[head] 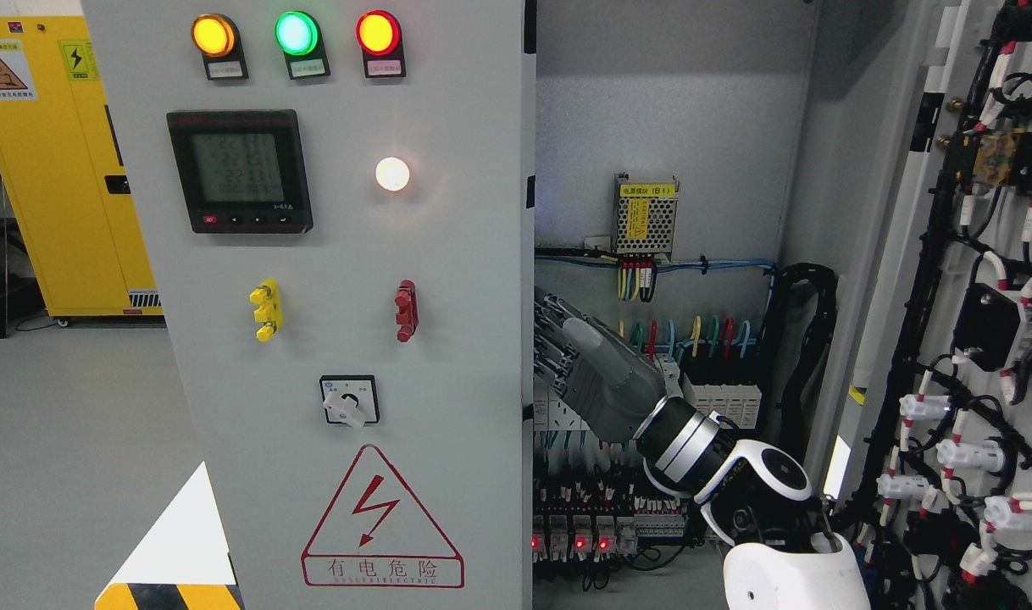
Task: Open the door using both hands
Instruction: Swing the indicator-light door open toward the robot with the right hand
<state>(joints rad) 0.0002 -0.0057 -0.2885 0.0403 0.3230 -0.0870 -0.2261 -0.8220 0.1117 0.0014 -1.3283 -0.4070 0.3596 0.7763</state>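
The grey left door of the electrical cabinet stands in front of me, with four lamps, a meter and a rotary switch on it. My right hand comes in from the lower right and reaches the door's right edge. Its fingers reach behind that edge, with the tips hidden by the door. The right door is swung wide open at the right, showing its wired inner face. The cabinet's inside shows between the doors. My left arm is out of view.
Terminal blocks and coloured wires sit just behind my right forearm. A yellow cabinet stands at the far left on the grey floor. A white wedge with a yellow-black striped base is at the lower left.
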